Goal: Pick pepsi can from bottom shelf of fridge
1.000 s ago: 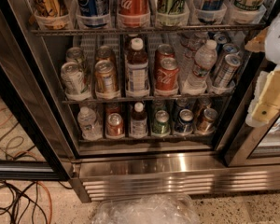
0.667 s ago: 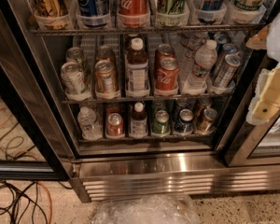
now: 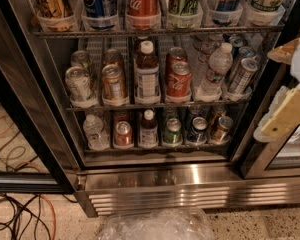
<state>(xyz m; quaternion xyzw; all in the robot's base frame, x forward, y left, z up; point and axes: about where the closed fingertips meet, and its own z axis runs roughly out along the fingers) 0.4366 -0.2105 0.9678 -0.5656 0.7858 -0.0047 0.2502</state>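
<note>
The pepsi can [image 3: 197, 129] stands upright at the front of its lane on the lowest shelf [image 3: 140, 149] of the fridge [image 3: 190, 178], just right of the green can [image 3: 173, 131], so it can likely be reached straight on. The lanes pack neighbours close (a tan can [image 3: 221, 128] sits two lanes right of the green can), which probably leaves little side room. The gripper [image 3: 277, 86] hangs up and well right of the green can, outside the door frame. Its fingers [image 3: 287, 116] stand apart, holding nothing, presumably readied for the approach.
</note>
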